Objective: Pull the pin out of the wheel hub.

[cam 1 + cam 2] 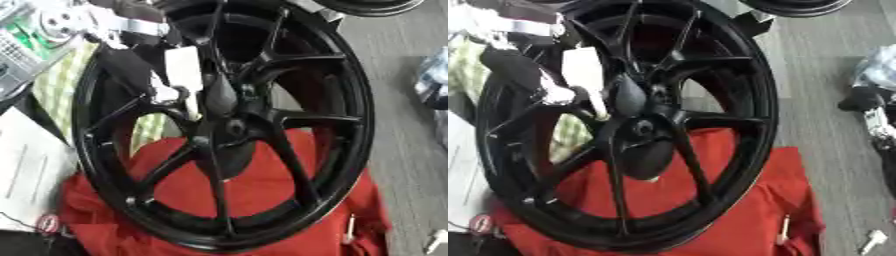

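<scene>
A big black spoked wheel (350, 115) lies tilted on a red cloth (262, 195). Its hub (234, 127) sits in the middle where the spokes meet. I cannot make out the pin against the black metal. My left arm comes in from the upper left, black and silver with something white at its fingers (184, 67). My left hand (219, 95) is down on the spokes just above the hub, black on black. A black and silver part at the right edge looks like my right hand (872, 117), far from the wheel.
White papers (31, 170) lie at the left and a yellow-green checked cloth (61, 80) lies under the rim. Silver parts (61, 22) of my left arm show at the top left. Another black wheel (798, 6) shows at the top. Grey floor (402, 150) runs along the right.
</scene>
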### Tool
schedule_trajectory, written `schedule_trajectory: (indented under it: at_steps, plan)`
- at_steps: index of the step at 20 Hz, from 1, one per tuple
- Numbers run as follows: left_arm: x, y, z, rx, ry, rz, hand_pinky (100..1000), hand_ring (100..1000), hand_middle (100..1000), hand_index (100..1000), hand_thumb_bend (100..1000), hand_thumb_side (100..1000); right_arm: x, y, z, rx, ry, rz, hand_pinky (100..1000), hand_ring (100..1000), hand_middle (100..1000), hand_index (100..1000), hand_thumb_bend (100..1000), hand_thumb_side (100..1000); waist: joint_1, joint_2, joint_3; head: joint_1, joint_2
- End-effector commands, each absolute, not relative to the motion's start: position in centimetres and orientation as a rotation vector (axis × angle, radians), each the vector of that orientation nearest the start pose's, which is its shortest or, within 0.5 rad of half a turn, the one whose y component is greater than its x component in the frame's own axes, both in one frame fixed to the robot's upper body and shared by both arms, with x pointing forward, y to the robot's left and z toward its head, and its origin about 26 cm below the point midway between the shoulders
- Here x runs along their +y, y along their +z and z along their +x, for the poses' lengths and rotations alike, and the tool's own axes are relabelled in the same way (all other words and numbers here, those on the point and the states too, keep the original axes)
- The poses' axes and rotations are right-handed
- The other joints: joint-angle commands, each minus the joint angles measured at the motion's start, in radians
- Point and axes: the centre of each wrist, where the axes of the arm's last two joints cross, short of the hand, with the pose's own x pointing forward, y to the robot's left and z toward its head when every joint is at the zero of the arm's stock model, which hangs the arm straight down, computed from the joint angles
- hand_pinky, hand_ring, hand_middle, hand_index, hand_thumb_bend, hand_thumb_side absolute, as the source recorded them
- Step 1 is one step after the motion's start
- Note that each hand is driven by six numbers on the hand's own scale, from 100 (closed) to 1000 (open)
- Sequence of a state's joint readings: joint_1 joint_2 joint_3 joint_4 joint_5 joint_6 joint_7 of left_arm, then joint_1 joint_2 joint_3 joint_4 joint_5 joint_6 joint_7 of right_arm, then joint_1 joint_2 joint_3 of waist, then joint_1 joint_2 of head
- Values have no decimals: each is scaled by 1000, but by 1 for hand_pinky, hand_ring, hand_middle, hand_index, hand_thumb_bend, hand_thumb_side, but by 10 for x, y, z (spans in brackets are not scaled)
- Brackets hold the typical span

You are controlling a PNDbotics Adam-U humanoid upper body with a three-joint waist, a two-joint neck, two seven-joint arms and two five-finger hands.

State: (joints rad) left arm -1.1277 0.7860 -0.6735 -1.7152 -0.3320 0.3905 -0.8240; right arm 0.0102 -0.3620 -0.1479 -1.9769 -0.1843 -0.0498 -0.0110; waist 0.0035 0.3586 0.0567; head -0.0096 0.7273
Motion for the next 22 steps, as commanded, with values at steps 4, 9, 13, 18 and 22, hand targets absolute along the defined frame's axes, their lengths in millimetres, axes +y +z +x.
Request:
schedule_trajectory:
  at_steps: [4, 9, 13, 18, 22]
  plan:
    - [163, 366, 330, -1284, -1784, 596, 599, 550, 390, 534, 100, 334, -333, 136, 255, -2047, 141, -217, 977, 716, 613, 721, 100, 543, -2, -18, 5, 0, -8]
    - [171, 386, 317, -1377, -1712, 559, 577, 522, 339, 494, 100, 276, -334, 135, 254, -2041, 133, -222, 977, 718, 613, 722, 100, 544, -5, -20, 5, -2, -10]
    - [187, 410, 303, -1492, -1626, 539, 564, 508, 316, 480, 100, 244, -334, 135, 254, -2048, 128, -226, 976, 718, 613, 722, 100, 538, -9, -20, 9, -7, -8]
    - [245, 437, 301, -1638, -1348, 620, 558, 504, 311, 488, 100, 246, -338, 135, 252, -2074, 138, -241, 974, 719, 613, 721, 100, 525, -14, -21, 29, -23, -8]
    - [316, 431, 308, -1637, -1055, 742, 559, 507, 316, 498, 100, 248, -342, 135, 250, -2102, 128, -268, 973, 719, 613, 721, 100, 524, -18, -22, 44, -34, -16]
